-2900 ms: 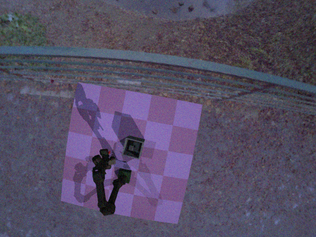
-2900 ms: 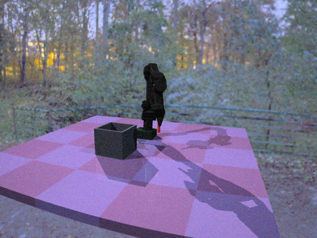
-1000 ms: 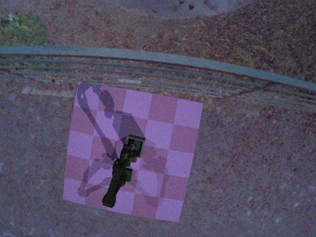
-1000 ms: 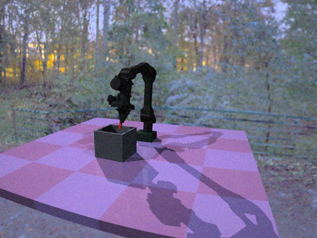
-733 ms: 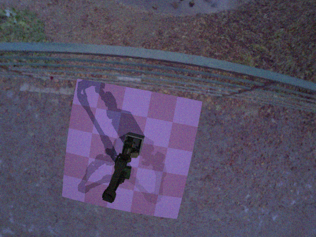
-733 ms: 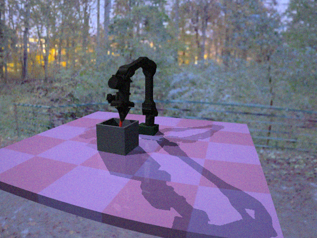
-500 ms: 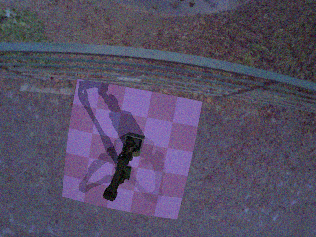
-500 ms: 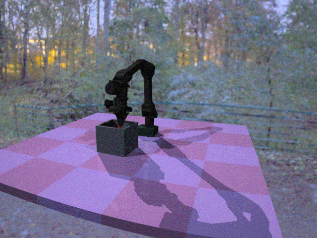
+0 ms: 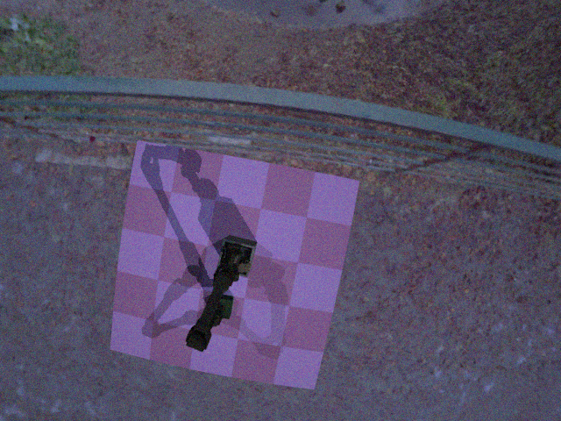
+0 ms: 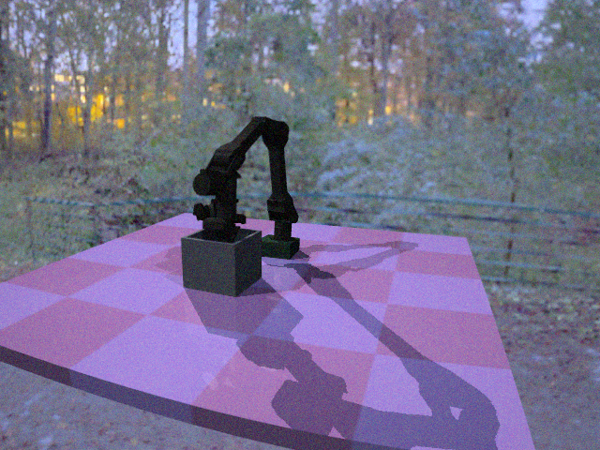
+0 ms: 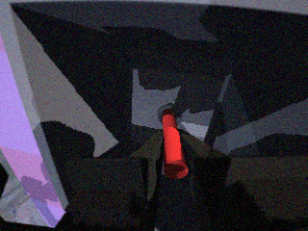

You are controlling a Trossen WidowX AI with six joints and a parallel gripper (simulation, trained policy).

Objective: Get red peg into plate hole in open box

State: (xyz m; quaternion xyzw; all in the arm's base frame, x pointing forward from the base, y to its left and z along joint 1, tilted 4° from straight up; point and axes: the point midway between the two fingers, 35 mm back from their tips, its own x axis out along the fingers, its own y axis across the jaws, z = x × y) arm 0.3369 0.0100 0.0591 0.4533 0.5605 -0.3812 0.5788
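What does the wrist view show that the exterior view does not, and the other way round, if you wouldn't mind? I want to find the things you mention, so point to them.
Only the wrist view shows the peg (image 11: 172, 144), held between the hand's fingers, and the hole (image 11: 167, 110) in the plate (image 11: 149, 103), with the peg's far end at the hole; whether it has entered, I cannot tell.

Only the exterior view shows the arm's base (image 10: 280, 247) and its raised elbow.

Both show the box (image 10: 208, 263) (image 11: 63, 82), its open top, and part of the checkered table (image 10: 155, 343) (image 11: 10, 106).
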